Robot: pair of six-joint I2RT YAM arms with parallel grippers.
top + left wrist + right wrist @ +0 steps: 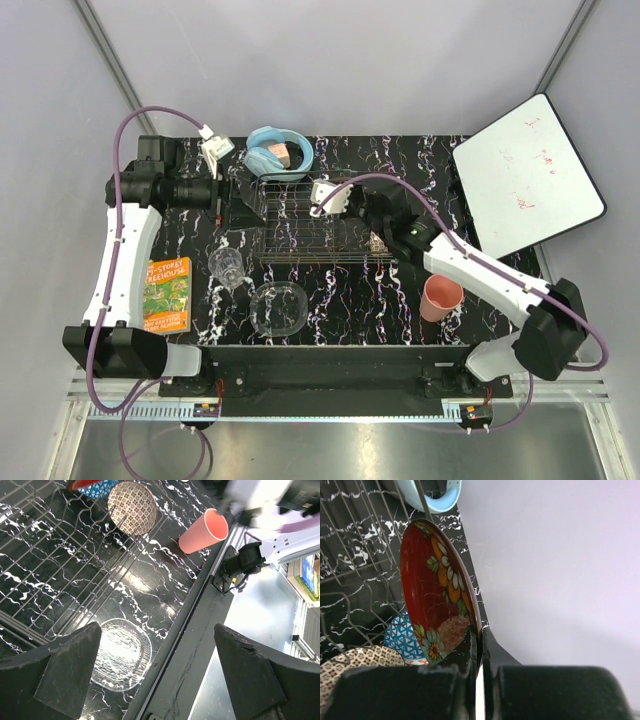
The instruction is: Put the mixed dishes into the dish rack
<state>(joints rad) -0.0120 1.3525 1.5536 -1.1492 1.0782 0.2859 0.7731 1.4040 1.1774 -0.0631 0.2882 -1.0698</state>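
Observation:
My right gripper (480, 635) is shut on the rim of the red floral plate (437, 585) and holds it on edge over the right end of the wire dish rack (300, 222). The blue patterned bowl (402, 635) and the beige lattice bowl (350, 665) lie just below it; the beige bowl also shows in the left wrist view (132, 507). My left gripper (156, 630) is open and empty at the rack's left end (238, 205). The clear glass bowl (278, 308), the clear tumbler (228, 265) and the pink cup (441, 297) stand on the table outside the rack.
Light-blue headphones (272, 152) lie behind the rack. A white board (525, 175) leans at the back right. An orange book (167, 293) lies at the left near the left arm. The table's front edge (190, 625) runs close to the glass bowl.

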